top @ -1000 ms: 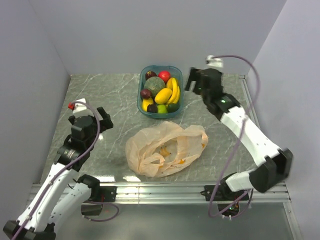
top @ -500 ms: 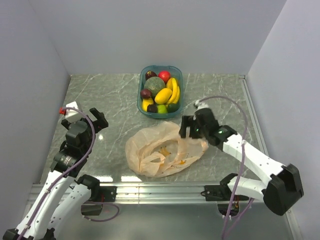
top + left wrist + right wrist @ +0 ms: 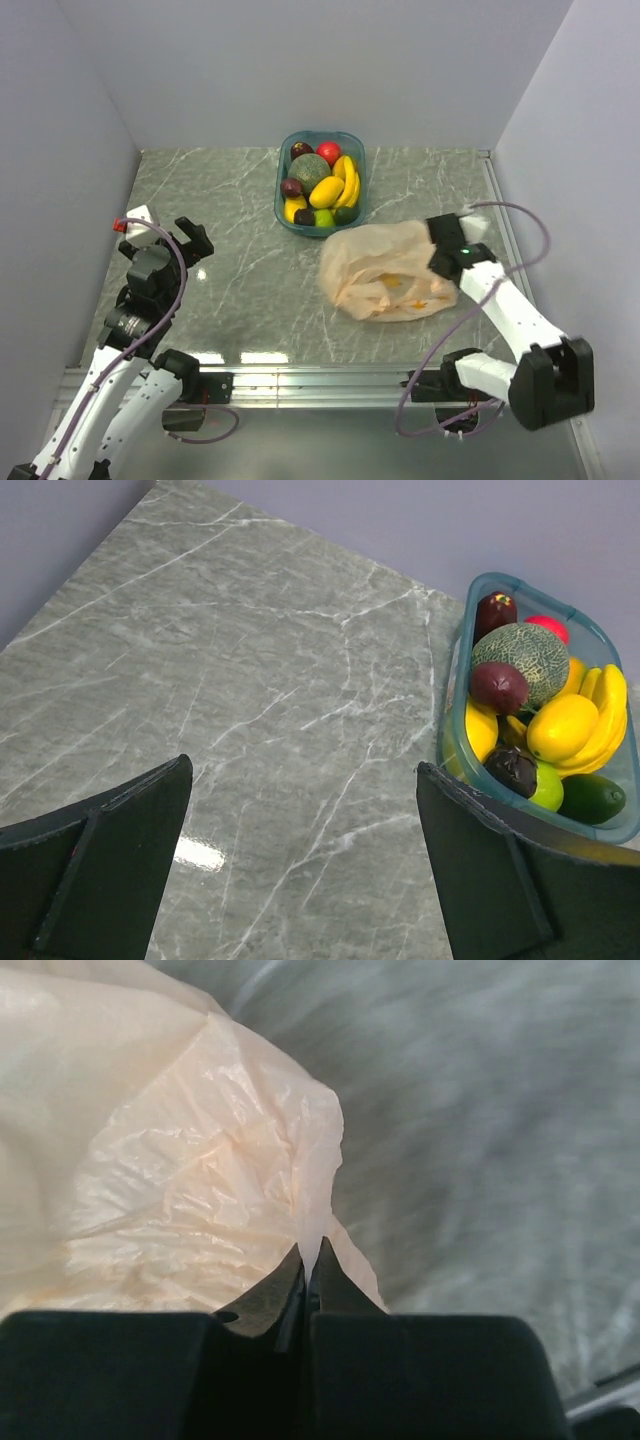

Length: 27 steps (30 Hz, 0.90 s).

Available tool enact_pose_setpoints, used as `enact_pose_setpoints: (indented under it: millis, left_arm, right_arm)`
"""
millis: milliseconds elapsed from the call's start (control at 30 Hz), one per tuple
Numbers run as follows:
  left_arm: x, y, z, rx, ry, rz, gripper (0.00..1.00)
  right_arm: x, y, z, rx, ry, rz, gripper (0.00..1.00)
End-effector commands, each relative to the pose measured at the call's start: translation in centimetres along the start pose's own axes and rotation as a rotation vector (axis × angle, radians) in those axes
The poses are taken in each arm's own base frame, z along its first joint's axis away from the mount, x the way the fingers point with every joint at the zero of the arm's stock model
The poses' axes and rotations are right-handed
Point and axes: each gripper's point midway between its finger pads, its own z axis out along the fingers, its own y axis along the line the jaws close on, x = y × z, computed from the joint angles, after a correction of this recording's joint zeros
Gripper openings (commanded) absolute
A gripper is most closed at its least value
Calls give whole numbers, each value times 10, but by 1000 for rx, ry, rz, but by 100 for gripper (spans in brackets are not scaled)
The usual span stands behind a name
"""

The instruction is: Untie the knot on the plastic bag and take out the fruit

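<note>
- Starting at the left edge of the top view, the left gripper [image 3: 302, 770] hangs above the bare marbled table [image 3: 240, 220] with its two dark fingers [image 3: 110, 860] spread wide apart and nothing between them.
- Its wrist view shows only grey-green stone between the fingers, with the blue tub [image 3: 279, 195] at the right edge of that frame.
- At upper centre of the top view the blue tub stands near the back wall, and the fruit [image 3: 322, 185] is piled inside it.
- In that pile, a dull-green melon [image 3: 310, 170] sits in the middle and a yellow banana bunch [image 3: 349, 180] lies along the tub's right side. Small yellow, dark purple and dark green pieces lie around them.
- A red apple [image 3: 328, 152] sits at the tub's far end and a bright green lime [image 3: 324, 217] at its near end.
- Right of centre, just below the tub, the plastic bag [image 3: 385, 270] lies crumpled and somewhat blurred on the table. Yellow-orange patches show through it, and what they are cannot be told.
- At the bag's right end the right gripper [image 3: 310, 1260] is pinched tightly together on a thin fold of the bag's film. In its wrist view the peach plastic billows up and to the left of the tips.
</note>
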Motion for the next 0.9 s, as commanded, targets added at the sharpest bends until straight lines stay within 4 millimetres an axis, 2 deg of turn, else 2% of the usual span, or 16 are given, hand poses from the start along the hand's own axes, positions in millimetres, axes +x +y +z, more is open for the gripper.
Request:
enact_pose_setpoints:
  millis: [0,33,100,133,167,200,267,300,367,467,567,633,700,733,800,867]
  left_arm:
    - [-11,-4,-2,20,-37,-25,99]
    - [-12,-4,-2,22,-39,-28,99]
    - [-14,-4,-4,28,-45,-33,99]
    - [-13,-3,-5,26,-46,-33,99]
    - [-15,-3,-6,27,-53,-38,100]
    - [-16,-2,-7,26,-59,-42,99]
    - [-19,-1,-10,27,-73,-54,99]
    - [-20,0,-10,24,-77,-59,99]
    - [-21,2,-12,19,-85,-66,99]
    - [-27,4,-17,20,-106,-86,99]
    - [-34,8,-24,24,-141,-102,99]
    - [-41,14,-29,9,-174,-130,99]
    - [-49,24,-38,-18,-224,-165,99]
    - [-52,27,-41,-19,-237,-170,99]
    - [-57,31,-49,-2,-279,-185,99]
    - [-64,34,-59,22,-322,-208,99]
  right_arm:
    - [-60,-65,-22,185,-227,276,0]
    - [-73,-90,-27,223,-280,388,1]
    - [-86,-113,-37,247,-328,514,5]
    - [-92,-129,-48,281,-378,577,6]
    - [-95,-135,-55,296,-412,646,19]
    - [-99,-140,-63,307,-444,688,41]
    - [-102,-150,-76,320,-501,761,65]
    - [-106,-149,-81,307,-513,775,86]
    - [-111,-143,-88,250,-522,780,98]
    - [-115,-132,-101,143,-541,768,98]
    - [-120,-118,-128,-27,-614,710,99]
    - [-132,-110,-168,-195,-754,668,99]
    - [-132,-98,-193,-317,-837,528,99]
    - [-132,-100,-218,-370,-917,502,99]
    - [-131,-101,-241,-399,-986,414,100]
    - [-129,-102,-249,-398,-1028,328,100]
